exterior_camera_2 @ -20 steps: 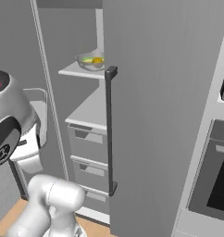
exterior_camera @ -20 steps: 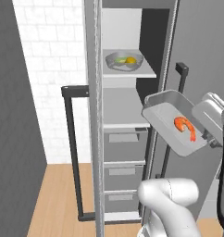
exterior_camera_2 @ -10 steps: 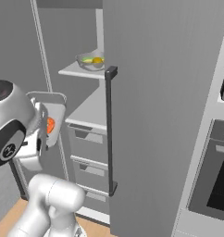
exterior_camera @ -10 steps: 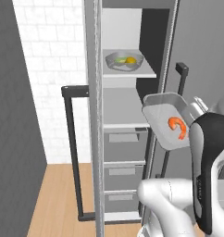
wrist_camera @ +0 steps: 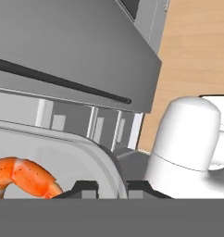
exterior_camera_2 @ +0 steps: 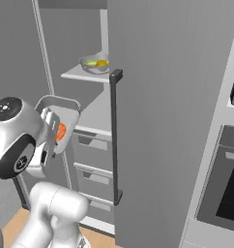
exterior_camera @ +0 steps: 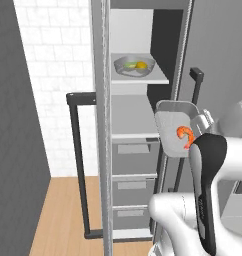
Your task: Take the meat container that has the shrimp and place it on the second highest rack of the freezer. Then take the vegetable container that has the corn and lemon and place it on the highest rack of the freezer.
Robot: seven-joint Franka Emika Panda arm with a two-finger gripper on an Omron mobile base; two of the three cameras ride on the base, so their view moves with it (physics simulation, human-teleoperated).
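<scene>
The meat container (exterior_camera: pixel 174 131), a grey tray, hangs tipped steeply on edge just in front of the freezer's (exterior_camera: pixel 134 120) bare middle shelf. The orange shrimp (exterior_camera: pixel 186 135) lies against its lower side. My gripper (exterior_camera: pixel 205 121) is shut on the tray's right rim, and my white forearm stands in front below it. In the hand view the fingertips (wrist_camera: pixel 85 187) pinch the rim of the meat container (wrist_camera: pixel 99 155), with the shrimp (wrist_camera: pixel 24 177) to the left. The vegetable container (exterior_camera: pixel 135 65), holding green corn and a yellow lemon (exterior_camera: pixel 141 64), rests on the shelf above. The right base view shows the meat container (exterior_camera_2: pixel 60 121) and my gripper (exterior_camera_2: pixel 50 124).
Three grey drawers (exterior_camera: pixel 133 156) sit under the shelves. The open freezer door with its dark handle (exterior_camera: pixel 76 165) stands at the left, and the other door's handle (exterior_camera_2: pixel 114 135) at the right. A wall oven (exterior_camera_2: pixel 225 193) is further right. Wood floor (exterior_camera: pixel 63 215) lies below.
The meat container has tipped steeper and shifted left toward the freezer shelves. My forearm has swung up in front of it. The vegetable container has not moved.
</scene>
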